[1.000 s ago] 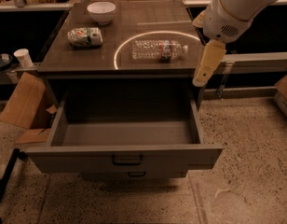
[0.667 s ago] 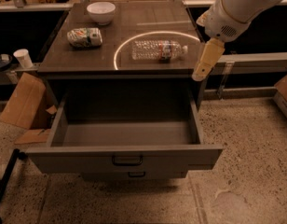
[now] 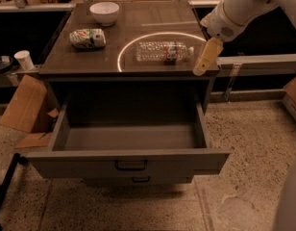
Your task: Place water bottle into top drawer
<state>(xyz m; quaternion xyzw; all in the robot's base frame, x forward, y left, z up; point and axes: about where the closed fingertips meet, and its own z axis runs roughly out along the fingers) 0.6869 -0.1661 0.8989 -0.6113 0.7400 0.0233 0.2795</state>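
The water bottle (image 3: 165,51) lies on its side on the dark cabinet top (image 3: 80,61), cap pointing right, inside a bright ring of light. The top drawer (image 3: 66,162) is pulled wide open below the top, and its grey inside holds nothing. Its dark bar handle (image 3: 131,165) sits at the centre of the front panel. My gripper (image 3: 202,69) hangs from the white arm (image 3: 234,13) at the right front corner of the cabinet top. It is just right of the bottle's cap, not touching it, and holds nothing.
A green-and-white can and a white bowl (image 3: 104,12) sit on the left and back of the top. A narrower drawer front (image 3: 138,180) shows below. Cardboard (image 3: 23,105) and a white cup (image 3: 24,59) are at left. A rail (image 3: 258,59) runs right.
My gripper has moved a little down and to the left, closer to the bottle's cap end. The bottle and drawer have not moved.
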